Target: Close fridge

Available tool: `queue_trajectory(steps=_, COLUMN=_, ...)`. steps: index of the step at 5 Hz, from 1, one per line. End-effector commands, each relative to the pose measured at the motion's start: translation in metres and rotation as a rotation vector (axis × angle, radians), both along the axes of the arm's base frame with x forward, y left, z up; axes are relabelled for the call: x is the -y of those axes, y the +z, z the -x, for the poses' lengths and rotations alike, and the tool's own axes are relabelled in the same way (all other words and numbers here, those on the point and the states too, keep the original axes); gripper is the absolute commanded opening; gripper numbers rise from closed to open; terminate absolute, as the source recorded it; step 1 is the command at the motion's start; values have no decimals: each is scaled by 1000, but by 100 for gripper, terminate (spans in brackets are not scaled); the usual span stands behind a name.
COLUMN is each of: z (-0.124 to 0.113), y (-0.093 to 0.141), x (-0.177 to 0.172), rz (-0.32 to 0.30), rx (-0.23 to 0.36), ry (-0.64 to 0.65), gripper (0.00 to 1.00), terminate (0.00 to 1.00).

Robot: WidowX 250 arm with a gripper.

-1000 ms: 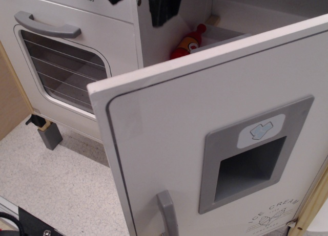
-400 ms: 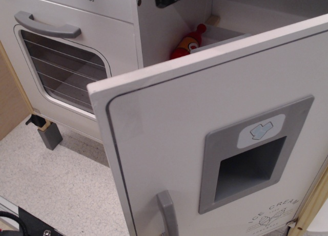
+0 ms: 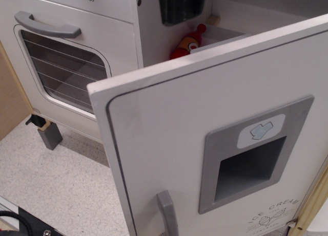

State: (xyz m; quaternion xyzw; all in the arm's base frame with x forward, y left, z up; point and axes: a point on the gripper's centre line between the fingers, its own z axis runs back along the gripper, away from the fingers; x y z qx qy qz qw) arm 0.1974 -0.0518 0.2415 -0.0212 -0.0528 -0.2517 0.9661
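Observation:
The white fridge door [image 3: 169,128] stands wide open and fills the foreground, swung out toward the camera. Its vertical grey handle [image 3: 167,215] is at the bottom, the grey recessed dispenser panel [image 3: 251,154] to the right, and the "ICE CREAM" lettering [image 3: 274,210] at the lower right. My gripper [image 3: 158,4] is at the top edge, above and behind the door's top edge, in front of the fridge opening. Only a dark part of the gripper shows, cut off by the picture's top edge. The fingers stand apart with nothing between them. A red toy bottle [image 3: 188,41] lies inside the fridge.
The white oven door [image 3: 61,62] with a barred window and a horizontal grey handle [image 3: 47,25] is at the left, shut. A grey leg block [image 3: 50,136] stands under it on the speckled floor [image 3: 56,185]. A wooden panel [image 3: 9,98] is at the far left.
My gripper has moved to the right along the top edge, from in front of the oven's corner to in front of the fridge opening. The door has not moved.

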Motion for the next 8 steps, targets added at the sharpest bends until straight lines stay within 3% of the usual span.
queue_trajectory(steps=1, z=26, y=-10, x=10, rz=-50, rx=16, ry=-99, gripper=100, terminate=0)
queue_trajectory(steps=3, z=18, y=-35, x=7, rz=-105, rx=-1, ry=-107, gripper=100, terminate=0)
queue_trajectory(steps=5, z=-13, y=-44, x=-5, rz=-122, rx=4, ry=-52, gripper=100, terminate=0)
queue_trajectory(steps=7, z=-50, y=-28, x=-24, rz=-116, rx=39, ry=17, gripper=100, terminate=0)
queue_trajectory(steps=8, z=-54, y=-14, x=-30, rz=-113, rx=48, ry=15, gripper=100, terminate=0)
